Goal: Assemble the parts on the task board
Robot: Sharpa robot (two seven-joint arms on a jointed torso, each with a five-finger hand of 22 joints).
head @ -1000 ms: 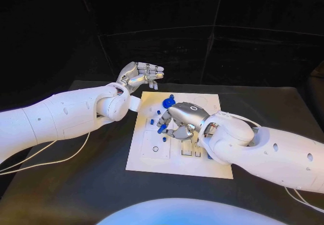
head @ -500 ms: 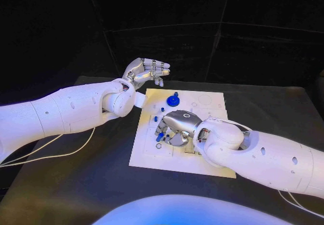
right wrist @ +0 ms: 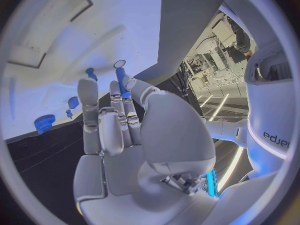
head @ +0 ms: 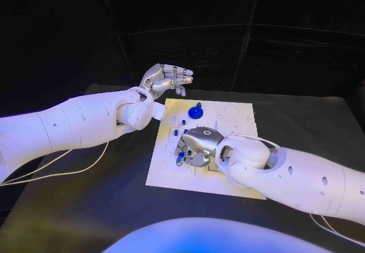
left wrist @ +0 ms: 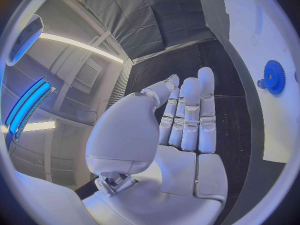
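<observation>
The left hand [head: 167, 79] hovers past the board's [head: 236, 113] far left corner, fingers loosely curled on nothing, well apart from the parts. A gear [head: 196, 112] lies on the board's far end. The right hand [head: 196, 146] is lowered over mid-board, pinching a peg [right wrist: 120, 80] between thumb and fingers. The peg's long axis points toward a round hole [right wrist: 119, 63] just beyond its tip.

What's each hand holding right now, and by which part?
Left hand: nothing. Right hand: a blue peg between fingertips, by its upper end.
</observation>
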